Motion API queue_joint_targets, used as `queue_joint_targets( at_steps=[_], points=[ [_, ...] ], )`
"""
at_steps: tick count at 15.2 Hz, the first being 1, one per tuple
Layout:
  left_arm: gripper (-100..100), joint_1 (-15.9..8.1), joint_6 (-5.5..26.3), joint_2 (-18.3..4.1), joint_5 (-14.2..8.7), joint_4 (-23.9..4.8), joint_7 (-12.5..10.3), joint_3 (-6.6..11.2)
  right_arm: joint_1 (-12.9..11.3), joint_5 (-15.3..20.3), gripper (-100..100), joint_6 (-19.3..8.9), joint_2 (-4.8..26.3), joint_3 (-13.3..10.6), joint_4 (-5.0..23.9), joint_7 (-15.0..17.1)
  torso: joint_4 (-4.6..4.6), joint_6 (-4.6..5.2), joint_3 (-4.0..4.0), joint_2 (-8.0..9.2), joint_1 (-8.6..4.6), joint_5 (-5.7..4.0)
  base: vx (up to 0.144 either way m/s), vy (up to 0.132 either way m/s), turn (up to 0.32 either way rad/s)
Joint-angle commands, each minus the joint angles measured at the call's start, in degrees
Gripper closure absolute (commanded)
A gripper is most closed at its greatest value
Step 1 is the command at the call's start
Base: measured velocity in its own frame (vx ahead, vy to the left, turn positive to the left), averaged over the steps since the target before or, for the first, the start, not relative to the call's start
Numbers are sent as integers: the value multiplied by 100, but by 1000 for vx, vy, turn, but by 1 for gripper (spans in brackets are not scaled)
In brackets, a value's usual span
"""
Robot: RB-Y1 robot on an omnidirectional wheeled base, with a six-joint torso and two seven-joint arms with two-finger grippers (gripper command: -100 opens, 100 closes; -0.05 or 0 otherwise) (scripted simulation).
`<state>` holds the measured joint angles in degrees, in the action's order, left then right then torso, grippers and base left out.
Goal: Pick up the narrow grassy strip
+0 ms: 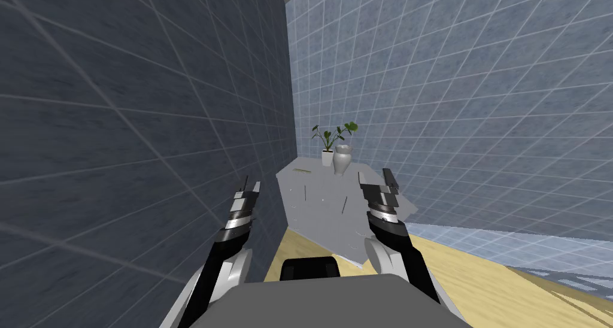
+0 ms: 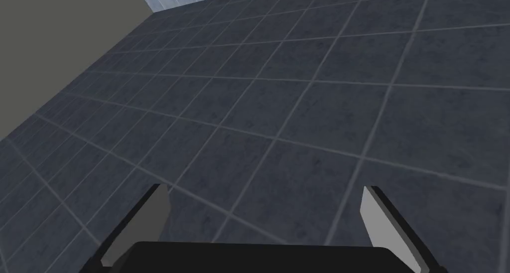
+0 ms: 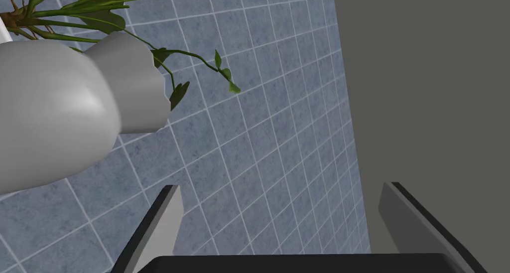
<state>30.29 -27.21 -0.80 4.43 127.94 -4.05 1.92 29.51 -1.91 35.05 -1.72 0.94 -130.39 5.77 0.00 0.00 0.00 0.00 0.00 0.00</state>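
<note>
The narrow strip [image 1: 302, 171] is a thin olive-green sliver lying flat on top of a grey cabinet [image 1: 323, 213], near its far left corner by the dark wall. My left gripper [image 1: 251, 185] is open, held up left of the cabinet and short of the strip; in the left wrist view my left gripper [image 2: 264, 210] faces dark tiles. My right gripper [image 1: 376, 178] is open above the cabinet's right side, right of the strip. In the right wrist view my right gripper [image 3: 279, 210] has nothing between its fingers.
A white vase [image 1: 342, 158] [image 3: 64, 120] and a potted leafy plant [image 1: 328, 145] [image 3: 89, 6] stand at the cabinet's back, just beyond the strip. A dark tiled wall [image 1: 131, 133] runs close on the left, a blue tiled wall [image 1: 455, 103] behind. The floor [image 1: 479, 282] is light wood.
</note>
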Motion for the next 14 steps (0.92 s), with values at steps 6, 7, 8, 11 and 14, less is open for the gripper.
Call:
queue_joint_targets(
  at_steps=[6, 7, 8, 11, 14],
  points=[
    [-100, -727, 679, -584, 10, -512, 60, 62, 0, 0, 0, 0, 0, 0, 0, 0, -2, 2, -6, -10, -9, -2, 12, -24, -47],
    [-100, -904, 849, -679, 13, -676, 79, 82, 0, 0, 0, 0, 0, 0, 0, 0, -2, 2, -6, -10, -9, -2, 13, -25, -44],
    [-100, -957, 896, -679, 13, -676, 79, 82, 0, 0, 0, 0, 0, 0, 0, 0, -2, 2, -6, -10, -9, -2, 12, -23, -41],
    [-100, -1364, 1330, -852, 20, -1040, 124, 127, 0, 0, 0, 0, 0, 0, 0, 0, -2, 1, -6, -10, -10, -2, 15, -28, -51],
    [-100, -1686, 1661, -929, 24, -1260, 150, 153, 0, 0, 0, 0, 0, 0, 0, 0, -2, 1, -5, -9, -9, -2, 9, -22, -37]
  ],
)
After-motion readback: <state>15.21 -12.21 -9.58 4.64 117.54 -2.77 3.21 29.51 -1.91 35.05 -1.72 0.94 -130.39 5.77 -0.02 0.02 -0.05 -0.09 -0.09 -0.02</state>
